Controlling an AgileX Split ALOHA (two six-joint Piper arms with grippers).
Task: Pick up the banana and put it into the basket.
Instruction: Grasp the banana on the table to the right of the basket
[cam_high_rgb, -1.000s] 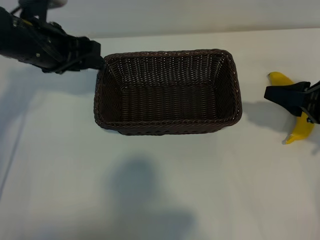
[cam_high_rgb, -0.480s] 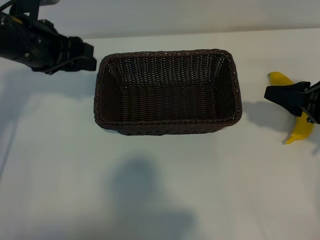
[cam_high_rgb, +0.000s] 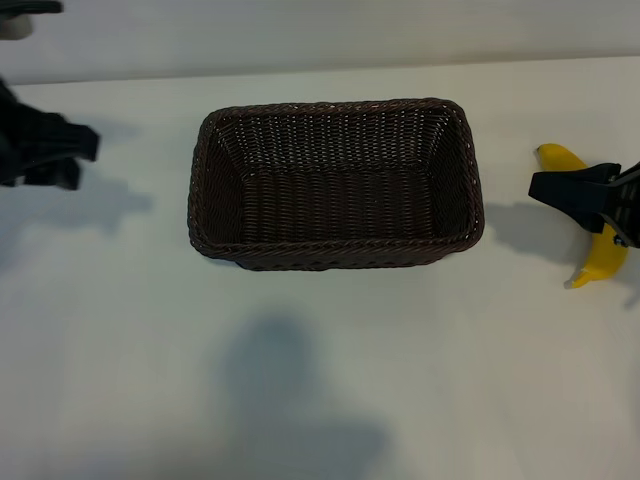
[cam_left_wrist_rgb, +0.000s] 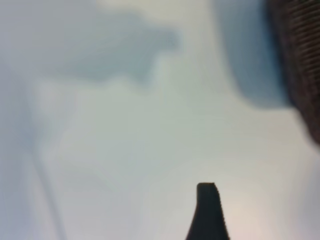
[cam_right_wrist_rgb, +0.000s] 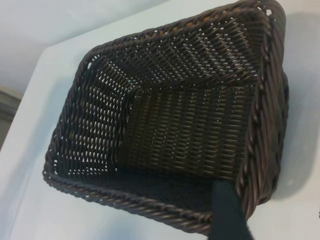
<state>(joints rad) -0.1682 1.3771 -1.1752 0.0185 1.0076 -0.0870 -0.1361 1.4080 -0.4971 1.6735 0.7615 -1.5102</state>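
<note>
Banana (cam_high_rgb: 602, 255) on table — outside basket (cam_high_rgb: 335, 185) — under right gripper (cam_high_rgb: 585, 200).

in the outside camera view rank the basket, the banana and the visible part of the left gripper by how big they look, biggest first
1. the basket, by far the largest.
2 and 3. the banana and the left gripper look similar; both are partly hidden or cut off, so I won't rank them.

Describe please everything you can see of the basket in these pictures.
The basket is rectangular, of dark brown woven wicker, with rounded corners, a braided rim and low walls sloping inward to a flat bottom. It stands upright on the white table, in the middle of the exterior view, and holds nothing. Nothing touches it: the banana lies apart on the table to its right.
</note>
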